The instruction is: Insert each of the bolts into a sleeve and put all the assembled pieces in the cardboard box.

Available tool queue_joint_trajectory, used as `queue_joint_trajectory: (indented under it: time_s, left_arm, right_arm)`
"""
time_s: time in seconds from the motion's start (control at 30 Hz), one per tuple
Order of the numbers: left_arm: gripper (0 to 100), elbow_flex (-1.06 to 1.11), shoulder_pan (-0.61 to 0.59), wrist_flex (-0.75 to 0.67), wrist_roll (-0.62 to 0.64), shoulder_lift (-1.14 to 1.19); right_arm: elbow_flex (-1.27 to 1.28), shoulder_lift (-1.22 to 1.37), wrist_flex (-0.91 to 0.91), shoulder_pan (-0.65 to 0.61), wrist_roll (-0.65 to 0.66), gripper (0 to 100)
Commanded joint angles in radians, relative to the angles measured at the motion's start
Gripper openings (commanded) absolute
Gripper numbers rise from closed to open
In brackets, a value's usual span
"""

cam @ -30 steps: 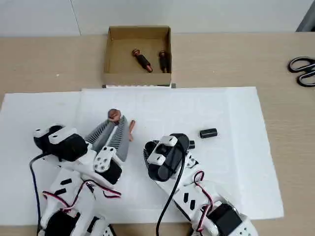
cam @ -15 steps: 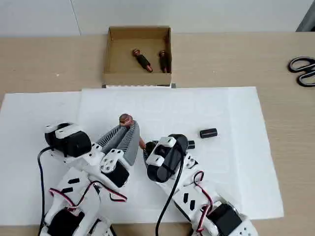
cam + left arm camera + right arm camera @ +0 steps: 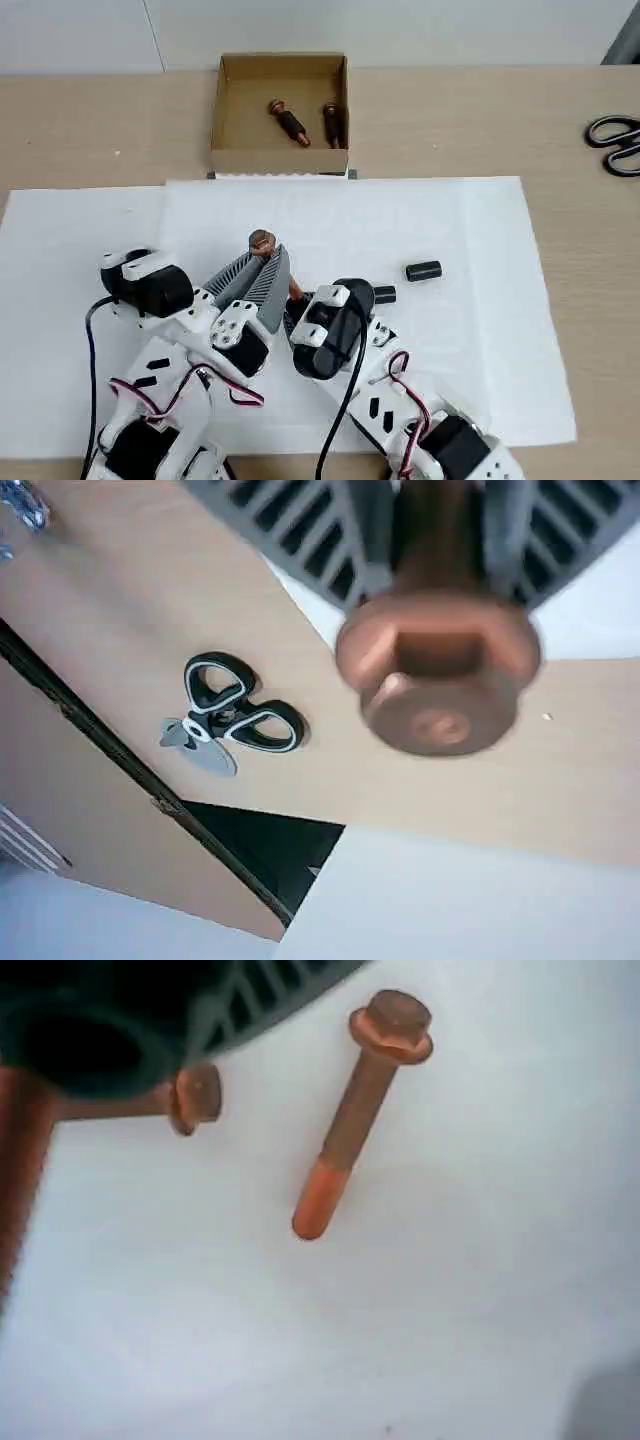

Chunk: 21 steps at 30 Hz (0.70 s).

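Left gripper (image 3: 263, 256): clamped on bolt (image 3: 262, 241), head beyond tips, axis boxward.
Sleeve (image 3: 423, 270): lies rightward, nearer right arm (image 3: 335, 320).
Right gripper (image 3: 296, 306): state undetermined.

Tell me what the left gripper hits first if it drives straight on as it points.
Probably the box, at its near wall. The left gripper, shut on a bolt, points at it across bare paper. Its height is unclear, so it might pass over.

A small robotics lab bench, I'd say: bare wooden table (image 3: 480, 120), white paper sheets (image 3: 450, 220), scissors (image 3: 615, 145) well apart from the left gripper (image 3: 264, 252).
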Motion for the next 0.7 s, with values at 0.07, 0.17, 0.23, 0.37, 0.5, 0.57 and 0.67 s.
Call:
queue_joint_trajectory:
  time_s: [0.07,0.17,0.23,0.37,0.5,0.57,0.67]
  left_arm:
    - [1,-0.002,0.006,-0.028,0.008,0.000]
    - [1,-0.002,0.008,-0.028,0.009,0.000]
    - [1,-0.002,0.008,-0.014,0.009,0.000]
    - [1,-0.002,0.008,0.021,0.009,-0.003]
    - [1,-0.002,0.008,0.031,0.009,-0.003]
    - [1,-0.002,0.008,0.031,0.008,-0.003]
    - [1,-0.002,0.008,0.031,0.008,-0.005]
  right_arm:
    - [-0.012,-0.008,-0.033,-0.001,0.011,0.2]
    - [-0.014,-0.008,-0.041,-0.001,0.011,0.2]
    - [-0.012,-0.008,-0.076,-0.001,0.011,0.2]
    - [-0.011,-0.008,-0.099,-0.001,0.012,0.2]
    - [-0.011,-0.008,-0.094,0.001,0.012,0.2]
    - [-0.006,-0.008,-0.093,0.002,0.012,0.2]
    - [-0.005,-0.008,-0.093,0.028,0.012,0.2]
